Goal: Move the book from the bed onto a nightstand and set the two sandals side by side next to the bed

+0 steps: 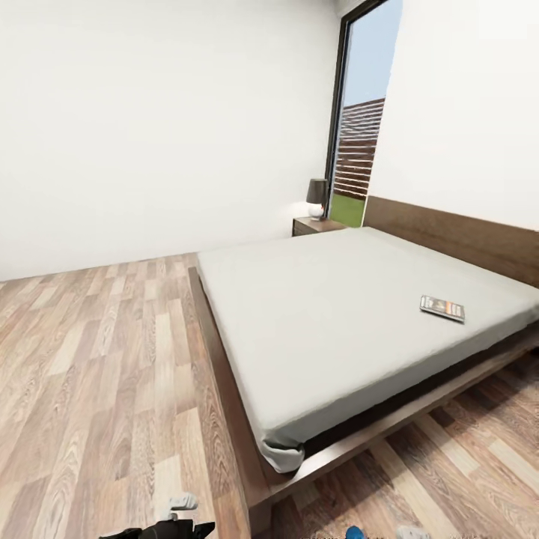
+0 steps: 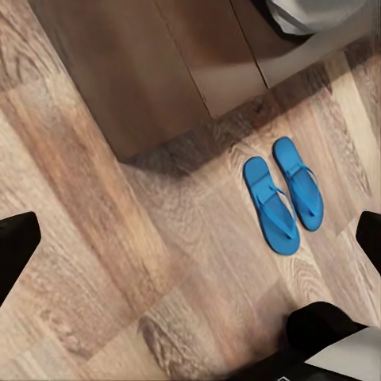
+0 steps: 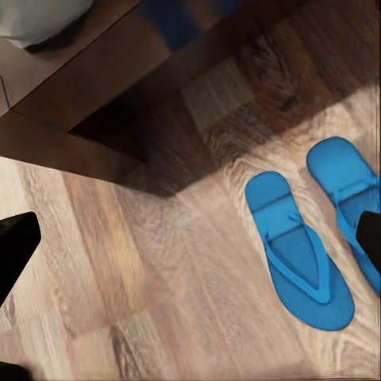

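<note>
- Sandals: 2 blue ones lie flat on the wood floor, side by side and almost touching, their long axes parallel, just off the corner of the bed frame. That half of the task looks done, as I judge it.
- Book: flat on the grey mattress, on the side of the bed toward the robot's right, nearer the headboard than the foot. Its long axis runs roughly across the bed, tilted a little.
- Nightstand: stands at the far headboard corner of the bed, with a dark lamp on top. The whole mattress width lies between it and the book.
- Left tool: fingers spread wide, dark tips at both edges of its wrist view, nothing between them. It hangs above the floor near the bed corner.
- Right tool: likewise spread and empty, hovering over the floor with the sandals below it.
- Key relation: the book lies far up the bed from both tools, out of reach from the foot corner. It sits on the right-hand side of the bed, so the right arm is probably nearer once the base rolls along that side.
- Containers: none show; the nightstand carries the lamp alone, as far as can be made out.
</note>
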`<state>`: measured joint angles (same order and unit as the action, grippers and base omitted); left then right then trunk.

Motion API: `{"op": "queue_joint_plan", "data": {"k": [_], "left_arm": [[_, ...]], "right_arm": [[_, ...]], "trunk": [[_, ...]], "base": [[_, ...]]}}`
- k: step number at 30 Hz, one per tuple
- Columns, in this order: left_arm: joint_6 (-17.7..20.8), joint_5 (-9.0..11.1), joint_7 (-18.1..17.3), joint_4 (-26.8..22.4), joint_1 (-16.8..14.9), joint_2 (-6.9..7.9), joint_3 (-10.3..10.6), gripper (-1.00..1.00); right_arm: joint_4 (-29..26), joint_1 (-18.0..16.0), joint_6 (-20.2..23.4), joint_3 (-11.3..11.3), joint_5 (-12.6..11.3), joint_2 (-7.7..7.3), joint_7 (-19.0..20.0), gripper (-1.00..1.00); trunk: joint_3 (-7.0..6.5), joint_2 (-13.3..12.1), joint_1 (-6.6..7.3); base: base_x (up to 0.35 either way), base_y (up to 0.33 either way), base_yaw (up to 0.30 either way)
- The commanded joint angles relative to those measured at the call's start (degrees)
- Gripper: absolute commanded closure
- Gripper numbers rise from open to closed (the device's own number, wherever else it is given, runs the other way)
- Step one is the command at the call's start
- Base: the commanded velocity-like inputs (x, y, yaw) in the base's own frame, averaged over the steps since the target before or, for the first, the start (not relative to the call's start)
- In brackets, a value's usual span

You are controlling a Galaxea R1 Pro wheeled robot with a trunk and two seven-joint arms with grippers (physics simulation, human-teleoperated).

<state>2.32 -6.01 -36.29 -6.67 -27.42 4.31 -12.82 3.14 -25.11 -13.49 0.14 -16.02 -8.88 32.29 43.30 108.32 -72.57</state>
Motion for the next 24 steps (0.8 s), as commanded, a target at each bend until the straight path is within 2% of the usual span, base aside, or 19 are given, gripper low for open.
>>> {"op": "queue_joint_plan", "data": {"k": [1,24], "left_arm": [[0.2,-0.6,-0.3,-0.1,0.0,0.0,-0.5,-1.0],[0.2,-0.6,-0.3,-0.1,0.0,0.0,-0.5,-1.0]], "right_arm": [[0.3,-0.1,-0.3,0.0,-0.3,0.0,0.3,-1.0],[0.3,-0.1,-0.3,0.0,-0.3,0.0,0.3,-1.0]], "trunk": [[0.05,0.0,0.01],[0.05,0.0,0.01]], "base": [[0.0,0.0,-0.28],[0.0,0.0,-0.28]]}}
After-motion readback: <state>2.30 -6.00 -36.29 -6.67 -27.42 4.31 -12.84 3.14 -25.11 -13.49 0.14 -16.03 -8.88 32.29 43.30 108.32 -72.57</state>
